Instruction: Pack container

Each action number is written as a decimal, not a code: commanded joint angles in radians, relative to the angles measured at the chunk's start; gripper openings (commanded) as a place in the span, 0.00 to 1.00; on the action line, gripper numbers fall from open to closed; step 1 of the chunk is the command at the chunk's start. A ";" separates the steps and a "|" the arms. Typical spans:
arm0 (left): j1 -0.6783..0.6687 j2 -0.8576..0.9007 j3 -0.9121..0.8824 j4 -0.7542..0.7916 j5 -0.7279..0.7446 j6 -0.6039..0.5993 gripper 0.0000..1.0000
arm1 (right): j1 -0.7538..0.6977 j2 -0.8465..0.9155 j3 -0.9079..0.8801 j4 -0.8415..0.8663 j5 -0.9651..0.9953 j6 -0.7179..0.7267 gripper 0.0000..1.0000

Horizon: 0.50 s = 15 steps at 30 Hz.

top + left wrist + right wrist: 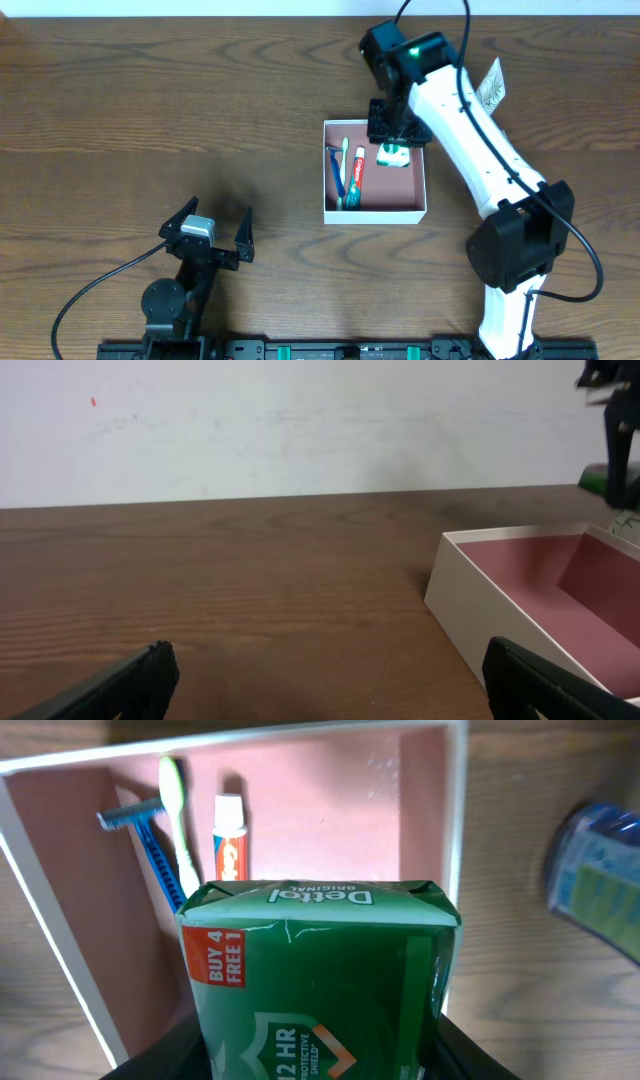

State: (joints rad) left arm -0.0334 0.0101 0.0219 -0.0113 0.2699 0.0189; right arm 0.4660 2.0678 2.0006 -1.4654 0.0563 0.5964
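**A:** Dark wood-grain table (150,100), pale wall behind. Where's the container (376,215)?

**B:** Right of the middle. It's a shallow square open-top box with thin white walls and a dusty pink inside. Along its left side lie a blue plastic razor (334,172), a green-and-white toothbrush (343,165) and a red-and-white toothpaste tube (358,175). All three run lengthwise, pointing away from the robot.

**A:** And the arms?

**B:** The right gripper (394,138) pinches a green soap packet (320,980) between its jaws, over the container's far right corner. The left gripper (213,234) sits well apart to the near left, jaws spread wide, holding nothing.

**A:** What does the next move turn on?

**B:** The container lies directly beneath the packet, and its right half is bare pink floor. I'd judge that a straight descent, nudged slightly toward the robot, would set the packet beside the toothpaste tube.

**A:** Does it need turning?

**B:** I cannot tell from above, because the gripper hides most of the packet.

**A:** Risk?

**B:** The far wall, since the packet hangs close to it.
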 commanded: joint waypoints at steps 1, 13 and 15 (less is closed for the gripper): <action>0.004 -0.006 -0.018 -0.033 0.006 -0.005 0.98 | 0.034 -0.018 -0.054 0.027 0.026 0.035 0.22; 0.004 -0.006 -0.018 -0.033 0.006 -0.005 0.98 | 0.035 -0.018 -0.247 0.206 0.020 0.034 0.21; 0.004 -0.006 -0.018 -0.033 0.006 -0.005 0.98 | 0.035 -0.018 -0.272 0.229 0.019 0.023 0.22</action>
State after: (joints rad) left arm -0.0334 0.0101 0.0219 -0.0113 0.2699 0.0193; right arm 0.4999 2.0678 1.7542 -1.2526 0.0608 0.6174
